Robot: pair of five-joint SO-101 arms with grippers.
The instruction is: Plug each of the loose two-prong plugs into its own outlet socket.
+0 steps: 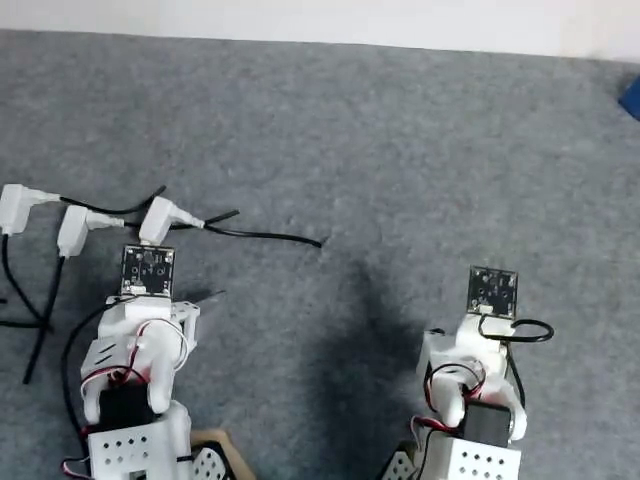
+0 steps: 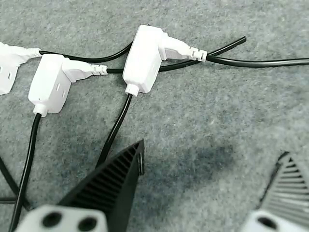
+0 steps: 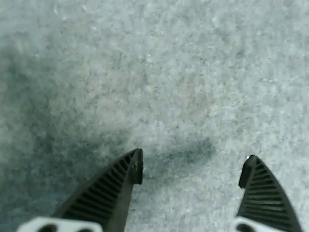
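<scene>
My left gripper (image 2: pixel 212 154) hangs wide open with nothing in it, just short of the nearest socket block (image 2: pixel 142 60). My right gripper (image 3: pixel 192 162) is likewise spread and empty, over bare carpet (image 1: pixel 400 130) well apart from the work.

The three white blocks lie in a row near the carpet's left edge. Beside the nearest one is the middle socket block (image 2: pixel 48 84), with two slots showing on its face. The third socket block (image 1: pixel 15 205) is closest to that edge. A white plug (image 2: pixel 178 48) sits against the top of the nearest block, and the other two each have one in the same place. I cannot tell whether any is fully seated or merely resting there.

What worries me is the black cables (image 2: pixel 116 128). They cross over and under one another between the blocks, so if I tug one plug, I judge its neighbours will be dragged out of line. The blocks look light and nothing pins them down, so pushing a plug home one-handed would likely just slide the block across the carpet. I could also close on a cable instead of a plug body, since they run so close together. With my right gripper that far off, nothing braces the socket.
</scene>
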